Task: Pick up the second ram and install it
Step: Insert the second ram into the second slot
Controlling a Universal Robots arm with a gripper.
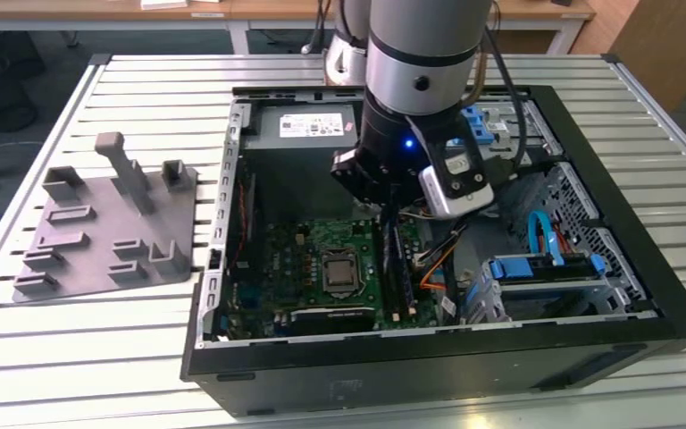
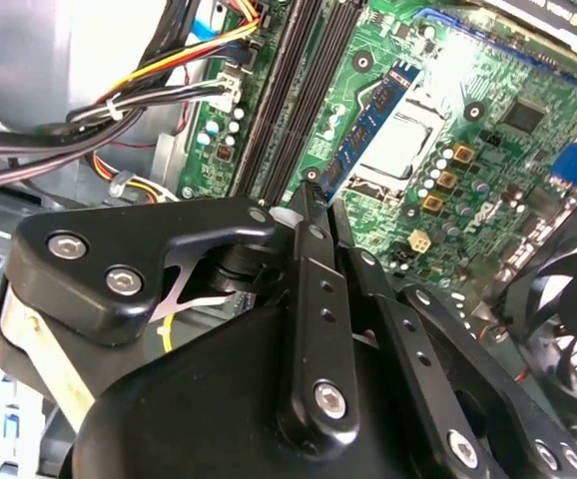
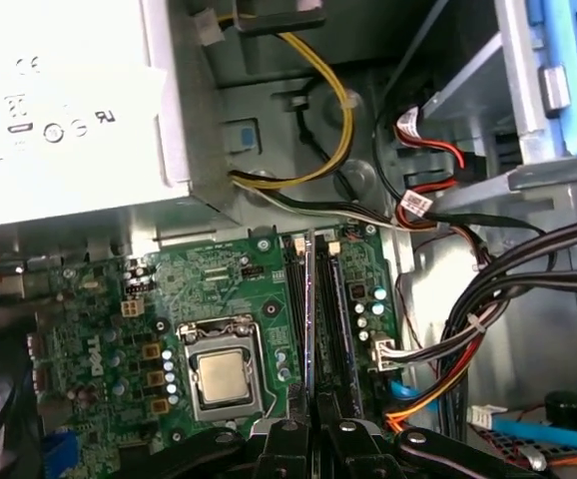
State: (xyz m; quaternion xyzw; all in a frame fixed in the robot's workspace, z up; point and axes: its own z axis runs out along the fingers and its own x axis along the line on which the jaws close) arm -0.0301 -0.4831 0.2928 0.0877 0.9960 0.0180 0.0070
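Observation:
The second ram (image 2: 368,125) is a slim blue-green stick with dark chips, standing on edge and running lengthwise over the motherboard's long black slots (image 2: 288,100). My gripper (image 2: 318,200) is shut on it near the middle, black fingers pressed to both faces. In the first wrist view the ram (image 3: 311,309) shows as a thin upright edge between the slots (image 3: 333,319), rising from the gripper (image 3: 313,424). In the exterior view the gripper (image 1: 381,213) is down inside the open computer case, over the ram (image 1: 389,259). Whether the stick sits in a slot I cannot tell.
The green motherboard (image 1: 301,246) carries a CPU socket (image 3: 224,374) beside the slots. The power supply (image 1: 307,125) sits at the case's far end. Bundled cables (image 3: 488,309) and a blue drive cage (image 1: 546,268) crowd the exterior view's right. A grey fixture plate (image 1: 104,232) lies outside the case.

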